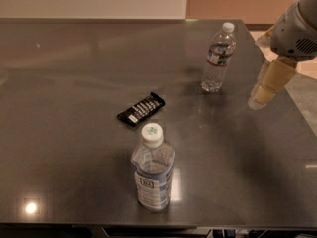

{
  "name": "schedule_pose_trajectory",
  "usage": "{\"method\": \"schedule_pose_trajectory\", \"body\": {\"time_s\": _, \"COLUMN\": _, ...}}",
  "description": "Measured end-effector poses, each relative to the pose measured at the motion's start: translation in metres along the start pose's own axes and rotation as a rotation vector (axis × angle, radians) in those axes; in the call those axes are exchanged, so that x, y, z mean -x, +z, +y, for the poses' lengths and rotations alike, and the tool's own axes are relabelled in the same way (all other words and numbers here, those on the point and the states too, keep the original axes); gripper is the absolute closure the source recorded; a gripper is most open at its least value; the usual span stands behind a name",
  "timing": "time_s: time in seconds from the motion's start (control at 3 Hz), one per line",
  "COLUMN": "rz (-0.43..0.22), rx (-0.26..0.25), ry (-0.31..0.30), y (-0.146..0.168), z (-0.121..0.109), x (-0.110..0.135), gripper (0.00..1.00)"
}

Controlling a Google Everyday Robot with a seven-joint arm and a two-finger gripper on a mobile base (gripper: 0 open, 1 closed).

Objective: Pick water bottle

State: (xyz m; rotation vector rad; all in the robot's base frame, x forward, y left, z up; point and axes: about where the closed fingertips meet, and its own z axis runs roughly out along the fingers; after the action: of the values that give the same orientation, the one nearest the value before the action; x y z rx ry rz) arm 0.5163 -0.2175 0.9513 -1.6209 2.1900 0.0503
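The water bottle [216, 58] is standing upright toward the far right part of the bench [74, 83], white cap up, its narrow label band facing the room. Its base is sitting flat and nothing is touching it, so it is offering a free flank on every side.

The tool [262, 94] is hanging just to the right of it, over the right edge of the bench, near the bottle but apart from it. It is angling down and leftward from the grey arm [297, 29] that is entering at the upper right. In my judgement this posture is setting up a side approach at the bottle's lower body. The tool is standing wide open; it is carrying nothing that I can see.

Other items noted: 2. A wider bottle [152, 175] with a blue-and-white label is standing at the near middle of the bench, well apart from the target. A dark snack packet [141, 109] is lying flat between the 2 bottles, left of the line of approach. Neither is obstructing: the stretch of bench between tool and water bottle is showing only reflections.

The risk, as I am judging it, is a tall, light bottle tipping if nudged before it is enclosed.
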Motion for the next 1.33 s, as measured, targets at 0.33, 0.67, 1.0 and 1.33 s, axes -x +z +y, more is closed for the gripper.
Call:
{"method": "schedule_pose_trajectory", "body": {"time_s": 0.33, "rz": -0.029, "rx": -0.050, "ry": 0.053, "y": 0.011, "z": -0.026, "x": -0.001, "gripper": 0.00}}
{"method": "schedule_pose_trajectory", "body": {"time_s": 0.67, "rz": -0.057, "rx": -0.075, "ry": 0.122, "y": 0.021, "z": -0.052, "x": 0.001, "gripper": 0.00}}
{"method": "schedule_pose_trajectory", "body": {"time_s": 1.0, "rz": -0.094, "rx": -0.065, "ry": 0.168, "y": 0.038, "z": -0.072, "x": 0.010, "gripper": 0.00}}
{"method": "schedule_pose_trajectory", "body": {"time_s": 1.33, "rz": -0.127, "rx": -0.052, "ry": 0.203, "y": 0.053, "z": -0.088, "x": 0.021, "gripper": 0.00}}
